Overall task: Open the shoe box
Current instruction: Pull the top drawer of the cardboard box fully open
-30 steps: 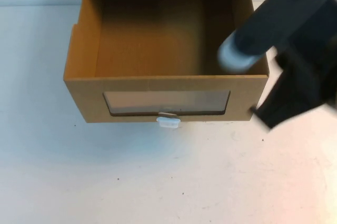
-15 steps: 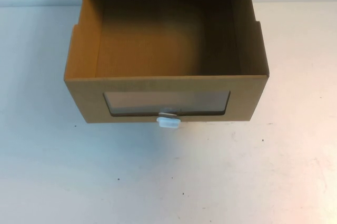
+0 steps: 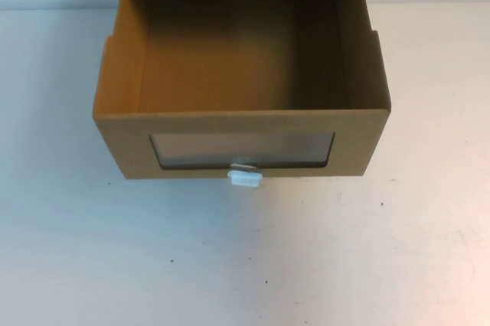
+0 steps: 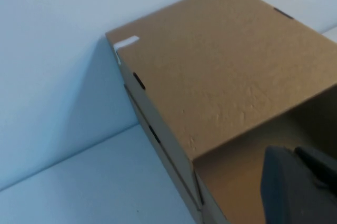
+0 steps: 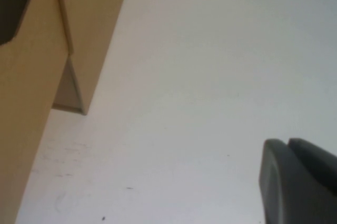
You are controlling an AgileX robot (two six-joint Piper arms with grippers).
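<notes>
Here the shoe box gapes, left pincer near, closed right pincer beside.

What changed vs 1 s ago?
Right arm withdrew from over the right wall of the shoe box, out of the high view; right claw, shut and empty, is over the table beside the box. Nothing grabbed or released. Same: drawer open, white tab in place. Left claw hovers near the box top.

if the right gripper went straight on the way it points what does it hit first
Likely the bare table beside the shoe box, not the box itself, though depth is unclear. The right gripper is shut, off the box's side; the left gripper hangs above the box.
</notes>
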